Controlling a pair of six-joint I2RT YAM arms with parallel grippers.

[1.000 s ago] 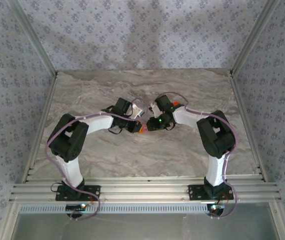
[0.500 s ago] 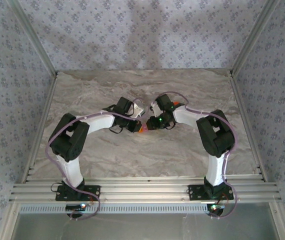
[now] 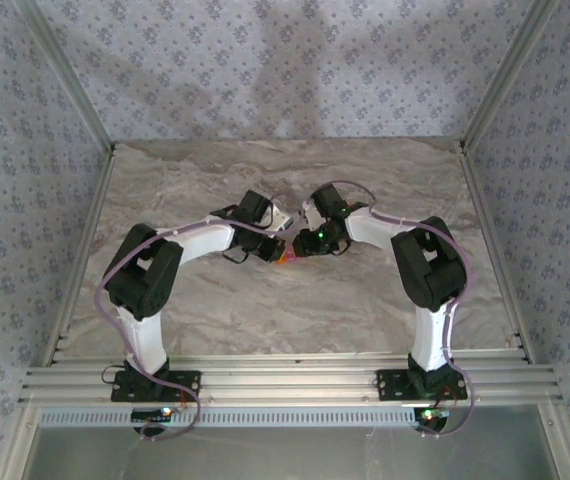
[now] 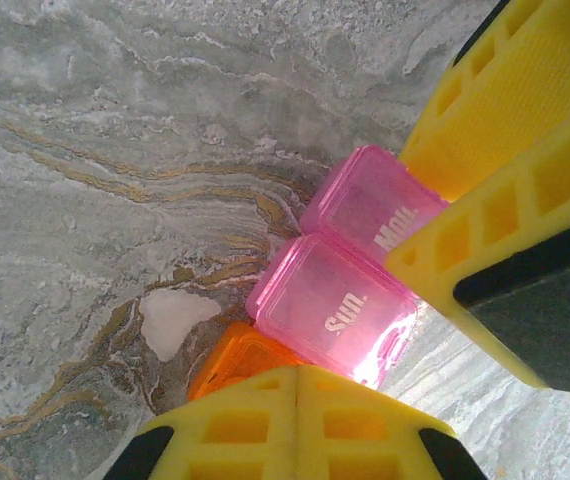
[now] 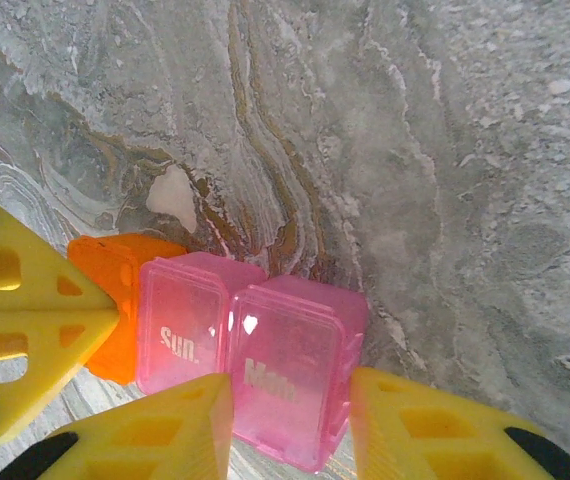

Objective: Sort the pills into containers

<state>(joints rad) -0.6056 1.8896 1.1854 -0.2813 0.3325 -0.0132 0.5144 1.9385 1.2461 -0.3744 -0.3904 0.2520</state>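
Observation:
The containers (image 3: 284, 259) are a short strip of joined lidded compartments lying on the marble between both grippers. The strip has an orange compartment (image 4: 235, 358), a pink one marked "Sun." (image 4: 333, 308) and a pink one marked "Mon." (image 5: 285, 330). My right gripper (image 5: 290, 385) is shut on the "Mon." compartment, one yellow finger on each side. My left gripper (image 4: 298, 372) is shut, its fingers pressed together with the tips against the orange end (image 5: 115, 285). All lids are down and the pills are hidden.
The grey-brown marble table (image 3: 215, 300) lies open around the strip. A pale patch in the marble (image 4: 170, 320) sits just beyond the orange end. Patterned walls and metal frame rails (image 3: 85, 250) bound the table.
The left arm has reached slightly further right, closing in on the right gripper. The strip between them has barely shifted.

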